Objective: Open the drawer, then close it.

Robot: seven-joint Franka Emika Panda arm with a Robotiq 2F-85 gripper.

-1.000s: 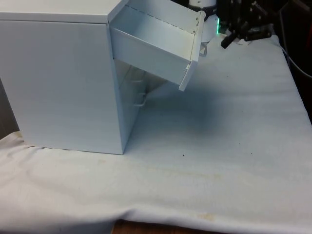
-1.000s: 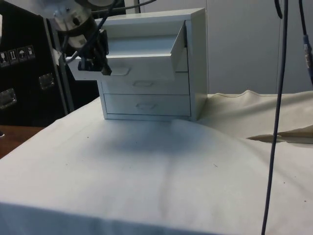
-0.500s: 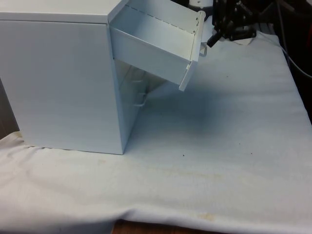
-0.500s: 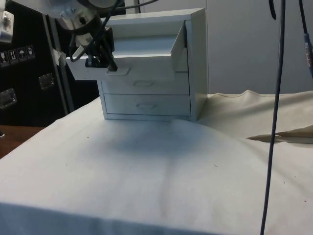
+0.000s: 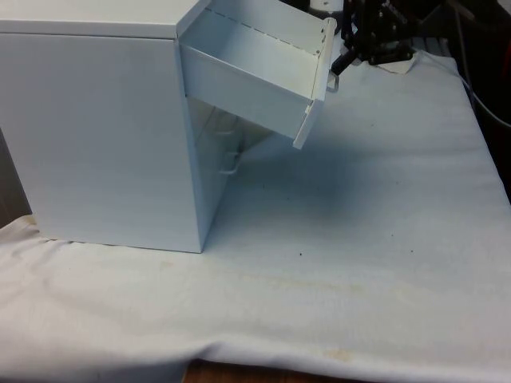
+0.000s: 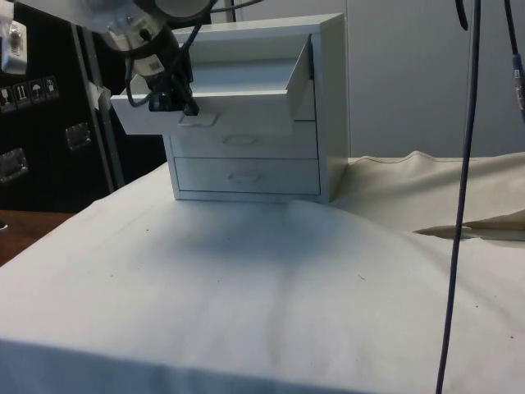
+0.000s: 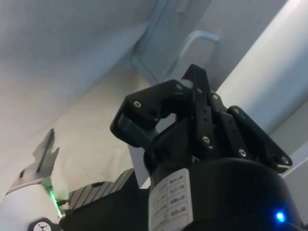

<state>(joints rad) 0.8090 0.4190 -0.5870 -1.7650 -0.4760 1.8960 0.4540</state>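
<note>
the top drawer (image 5: 255, 76) of the white chest (image 5: 104, 128) stood pulled out and tilted down, and the front view showed its inside bare. in the side view the gripper (image 6: 184, 105) was at the drawer's handle (image 6: 198, 119); whether its fingers were apart i cannot tell.

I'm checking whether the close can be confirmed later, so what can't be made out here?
- Front view: the chest of drawers shows its side, with the lower drawer fronts seen only at a steep slant.
- Side view: the gripper covers part of the top drawer front, so contact is unclear.
- Wrist view: the handle is in sight just above the gripper's fingers.
</note>
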